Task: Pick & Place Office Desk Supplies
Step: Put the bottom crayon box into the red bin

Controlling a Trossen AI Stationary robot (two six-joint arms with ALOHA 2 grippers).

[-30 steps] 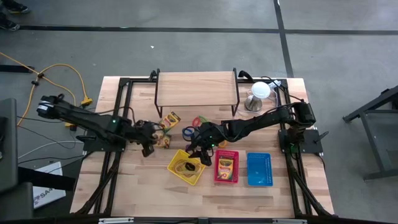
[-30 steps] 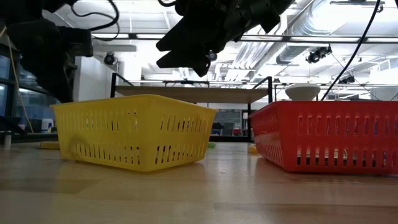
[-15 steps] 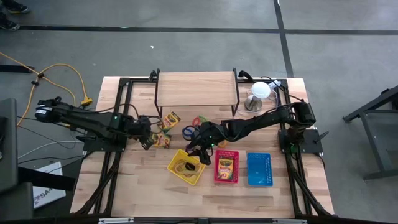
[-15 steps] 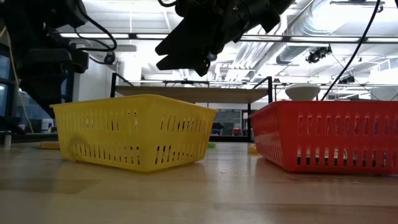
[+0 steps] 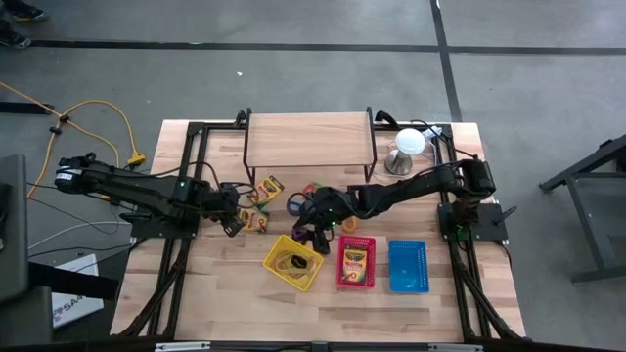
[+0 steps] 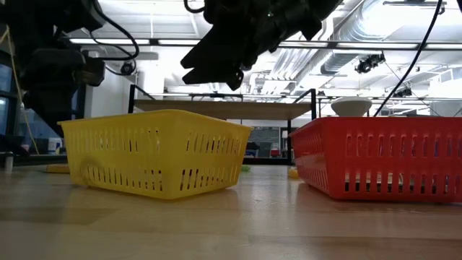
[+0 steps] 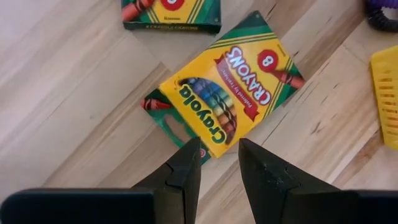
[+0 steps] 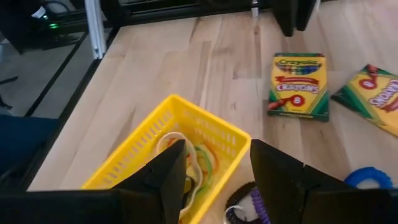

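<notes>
Left end effector [image 7: 214,163] hangs open over a flat cardboard crayon box [image 7: 230,93] on the plank table [image 7: 74,106]; right end effector [image 8: 214,168], open, above a slotted yellow plastic basket [image 8: 155,146]; its wrist view shows rubber-band loops [image 8: 198,160] inside

A wooden shelf [image 5: 309,137], a white dome [image 5: 410,143] and perhaps a yellow cable [image 5: 108,122].

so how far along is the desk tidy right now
Done: rubber bands lie in the yellow basket and a crayon box in the red one. In hand: the left gripper, open, hovers over a loose crayon box. Left: that box, another and the loose bands.
</notes>
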